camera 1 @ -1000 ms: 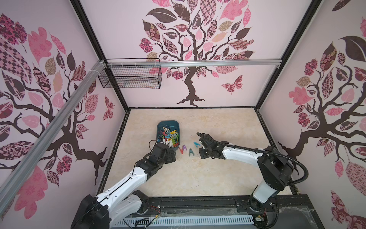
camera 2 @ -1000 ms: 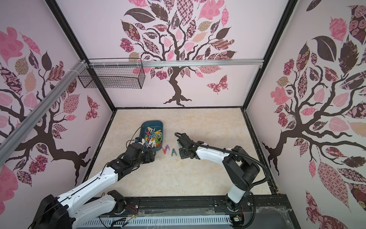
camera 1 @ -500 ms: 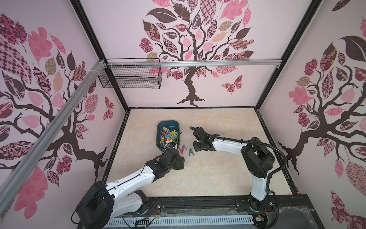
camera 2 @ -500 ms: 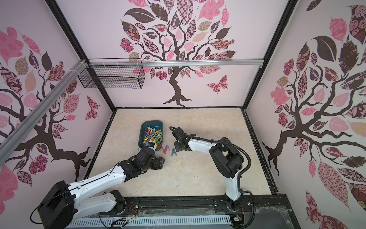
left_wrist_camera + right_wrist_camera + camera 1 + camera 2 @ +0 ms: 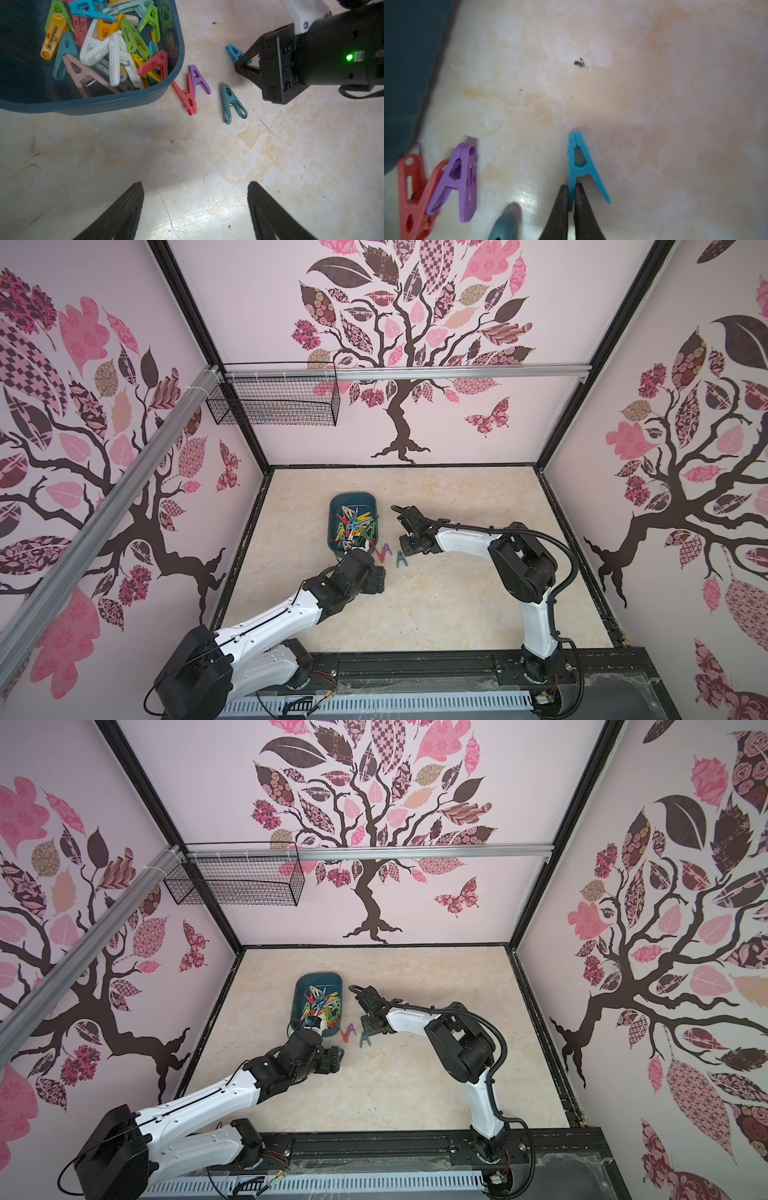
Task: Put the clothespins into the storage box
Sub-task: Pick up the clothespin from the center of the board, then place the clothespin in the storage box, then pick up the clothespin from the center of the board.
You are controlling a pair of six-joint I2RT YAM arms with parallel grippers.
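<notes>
The dark teal storage box (image 5: 332, 512) (image 5: 297, 992) holds several mixed-colour clothespins (image 5: 108, 47). On the table beside its near right corner lie a red clothespin (image 5: 185, 97), a purple one (image 5: 199, 81) and a teal one (image 5: 230, 104) (image 5: 400, 559). My right gripper (image 5: 571, 187) (image 5: 405, 545) is shut on one leg of a blue clothespin (image 5: 578, 160) (image 5: 232, 51), which still touches the table. My left gripper (image 5: 195, 185) (image 5: 380, 578) hangs open and empty over bare table, nearer the front than the loose clothespins.
A black wire mesh basket (image 5: 274, 406) hangs on the back rail, high above the table. The enclosure walls close in the table on three sides. The box wall (image 5: 404, 62) stands close to the red clothespin (image 5: 409, 197).
My right gripper swung left to the loose clothespins and shut on the blue one's leg. My left gripper drew back from the box's near end toward the front, staying open.
</notes>
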